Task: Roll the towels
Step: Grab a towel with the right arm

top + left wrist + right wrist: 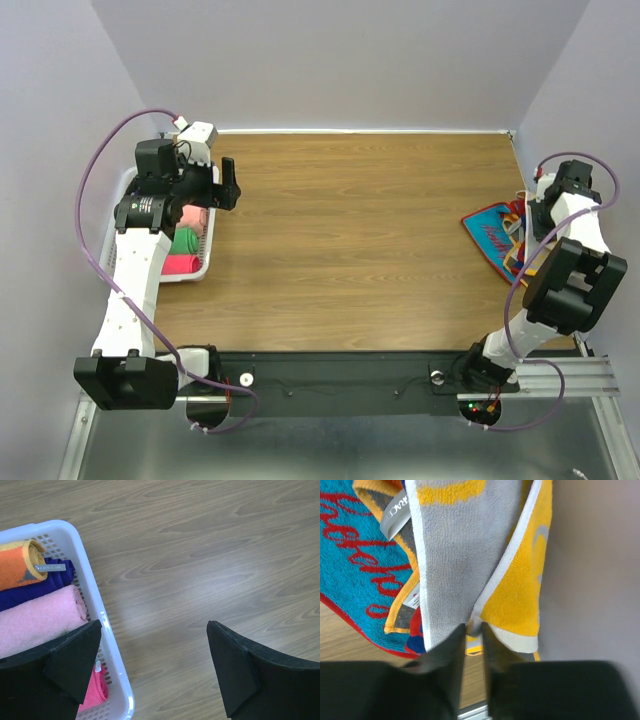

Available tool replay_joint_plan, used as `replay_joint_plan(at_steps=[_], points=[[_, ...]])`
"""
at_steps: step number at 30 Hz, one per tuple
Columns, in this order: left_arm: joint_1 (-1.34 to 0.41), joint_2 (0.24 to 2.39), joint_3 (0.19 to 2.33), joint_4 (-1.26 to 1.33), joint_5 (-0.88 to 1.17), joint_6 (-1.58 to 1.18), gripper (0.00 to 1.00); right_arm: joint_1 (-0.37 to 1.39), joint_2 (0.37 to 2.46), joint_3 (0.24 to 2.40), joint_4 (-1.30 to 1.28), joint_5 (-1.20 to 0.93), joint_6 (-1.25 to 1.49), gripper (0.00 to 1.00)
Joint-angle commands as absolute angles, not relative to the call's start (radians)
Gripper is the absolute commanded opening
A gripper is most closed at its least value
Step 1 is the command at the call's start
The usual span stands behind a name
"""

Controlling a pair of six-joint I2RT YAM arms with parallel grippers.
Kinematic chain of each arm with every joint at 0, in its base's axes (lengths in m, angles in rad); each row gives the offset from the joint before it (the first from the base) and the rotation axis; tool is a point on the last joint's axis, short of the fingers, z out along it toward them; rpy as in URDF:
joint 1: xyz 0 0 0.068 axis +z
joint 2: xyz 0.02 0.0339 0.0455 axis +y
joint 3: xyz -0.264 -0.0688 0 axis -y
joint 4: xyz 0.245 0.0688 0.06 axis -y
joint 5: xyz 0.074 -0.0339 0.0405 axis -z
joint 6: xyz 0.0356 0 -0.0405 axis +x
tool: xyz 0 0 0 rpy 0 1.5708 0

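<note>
The grey-and-yellow terry towel, at the right edge of the wooden table, is pinched by its hem in the narrowed jaws of the right gripper and extends straight ahead of them. The left gripper is held wide open, empty, well apart.

The left arm is reaching over a white slatted basket sitting at the tabletop's left edge, with the left gripper hanging just past its rim. Rolled towels in pink, green and red are lying inside. The right arm is bending over patterned towels at the right edge.

basket cropped left, towels partly hidden
</note>
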State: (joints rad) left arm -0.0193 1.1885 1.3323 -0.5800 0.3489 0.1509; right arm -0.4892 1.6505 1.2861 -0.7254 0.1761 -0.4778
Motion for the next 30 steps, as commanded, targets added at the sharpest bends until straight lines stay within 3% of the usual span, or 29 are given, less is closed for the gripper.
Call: replay_joint_plan(at_steps=[1,3,9,15,24,30], points=[[-0.02,1.177,1.361,-0.545,0.367,0.144,0.99,-0.489,1.64,1.354,-0.689,0.21,-0.48,0.12],[-0.02,1.177,1.361,-0.543,0.367,0.144,0.99,-0.491,1.635,1.362,-0.689,0.219,-0.488,0.01],[-0.021,1.181,1.367,-0.543,0.368,0.149,0.99,-0.492,1.565,1.46,-0.696,0.216,-0.492,0.01],[-0.02,1.175,1.367,-0.541,0.374,0.161,0.99,-0.492,1.494,1.744,-0.713,0.19,-0.466,0.01],[-0.02,1.157,1.364,-0.531,0.348,0.178,0.99,-0.492,1.588,2.243,-0.733,0.118,-0.422,0.01],[-0.02,1.158,1.391,-0.503,0.341,0.163,0.99,-0.491,1.672,2.453,-0.743,-0.03,-0.333,0.01]])
